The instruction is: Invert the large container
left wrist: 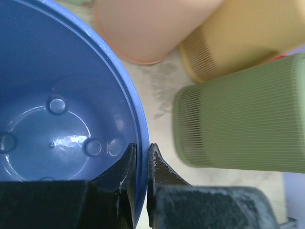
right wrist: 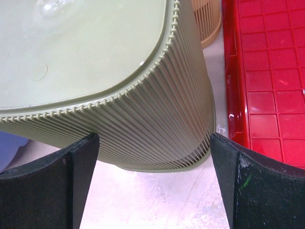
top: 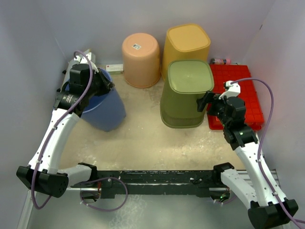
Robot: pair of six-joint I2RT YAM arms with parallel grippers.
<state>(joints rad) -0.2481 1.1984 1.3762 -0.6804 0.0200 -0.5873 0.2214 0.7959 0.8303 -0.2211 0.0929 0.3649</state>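
The large blue container (top: 102, 107) stands at the left, mouth up and tilted toward the wall. Its inside floor shows in the left wrist view (left wrist: 57, 95). My left gripper (top: 106, 85) is shut on its rim, one finger inside the wall and one outside (left wrist: 142, 150). My right gripper (top: 206, 101) is open beside the right corner of an upside-down green ribbed basket (top: 187, 93). In the right wrist view the basket's (right wrist: 95, 57) lower corner lies between and beyond the spread fingers (right wrist: 153, 138), touching neither.
An upside-down pink bucket (top: 141, 59) and an upside-down yellow ribbed basket (top: 187, 45) stand at the back. A red gridded tray (top: 238, 90) lies at the right, next to the green basket. Purple walls close in both sides.
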